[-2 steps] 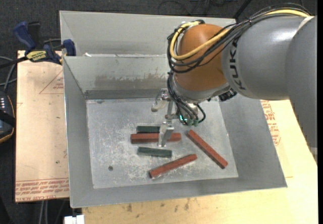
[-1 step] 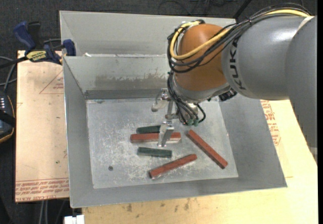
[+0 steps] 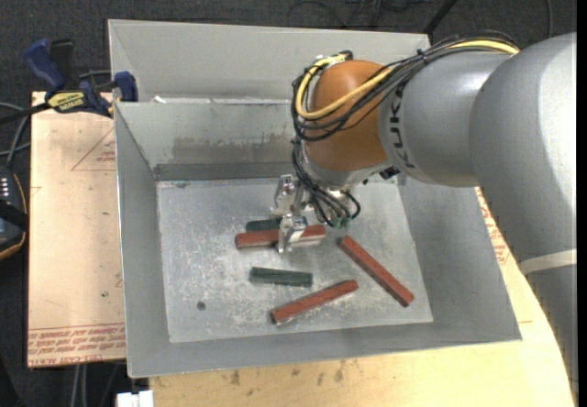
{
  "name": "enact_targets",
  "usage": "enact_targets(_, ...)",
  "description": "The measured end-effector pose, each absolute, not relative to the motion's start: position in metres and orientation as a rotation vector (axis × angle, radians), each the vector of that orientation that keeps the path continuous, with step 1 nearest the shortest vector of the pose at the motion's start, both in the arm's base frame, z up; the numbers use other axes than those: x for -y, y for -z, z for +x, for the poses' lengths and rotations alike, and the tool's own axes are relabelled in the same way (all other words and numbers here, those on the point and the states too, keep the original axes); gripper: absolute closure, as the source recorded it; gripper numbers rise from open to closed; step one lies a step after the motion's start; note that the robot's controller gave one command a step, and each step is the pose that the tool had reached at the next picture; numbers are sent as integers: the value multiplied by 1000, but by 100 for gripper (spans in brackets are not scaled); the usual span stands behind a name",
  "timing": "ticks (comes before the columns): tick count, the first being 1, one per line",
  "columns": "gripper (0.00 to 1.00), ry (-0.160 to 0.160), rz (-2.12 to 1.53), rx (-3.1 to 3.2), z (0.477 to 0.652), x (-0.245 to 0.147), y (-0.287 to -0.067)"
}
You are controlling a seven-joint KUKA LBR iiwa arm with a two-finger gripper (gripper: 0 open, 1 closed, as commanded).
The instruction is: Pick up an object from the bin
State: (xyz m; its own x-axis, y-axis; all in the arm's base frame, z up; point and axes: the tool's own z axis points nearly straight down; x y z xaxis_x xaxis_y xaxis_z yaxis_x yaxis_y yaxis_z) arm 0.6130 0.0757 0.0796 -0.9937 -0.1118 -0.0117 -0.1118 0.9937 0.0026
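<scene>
The jaws stand low over the middle of the grey metal bin [image 3: 138, 213], hanging from the arm's orange-covered wrist [image 3: 344, 116], which reaches in from the right. Their metal tips come down on a red-brown flat bar [image 3: 260, 239] lying near the centre of the bin floor. Whether the jaws are spread or pressed together cannot be told, nor whether the bar sits between them.

This bar's long axis runs left to right, with the right end slightly farther than the left. The tips meet it right of its middle. A short dark green flat piece [image 3: 260, 225] lies just beyond its left half, roughly parallel and touching or nearly so.

Nearer, a second dark green flat bar [image 3: 282, 277] lies apart, also running left to right. Nearer again, another red-brown bar [image 3: 314, 302] slants with its left end nearer and its right end farther. To the right, a third red-brown bar [image 3: 376, 270] runs diagonally from far-left, close by the jaws, to near-right.
</scene>
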Motion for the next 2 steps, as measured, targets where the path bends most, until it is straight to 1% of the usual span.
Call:
enact_targets(1,100,-5,-175,-3125,613,-76,-80)
enact_targets(2,100,0,-378,-3108,606,-60,-257)
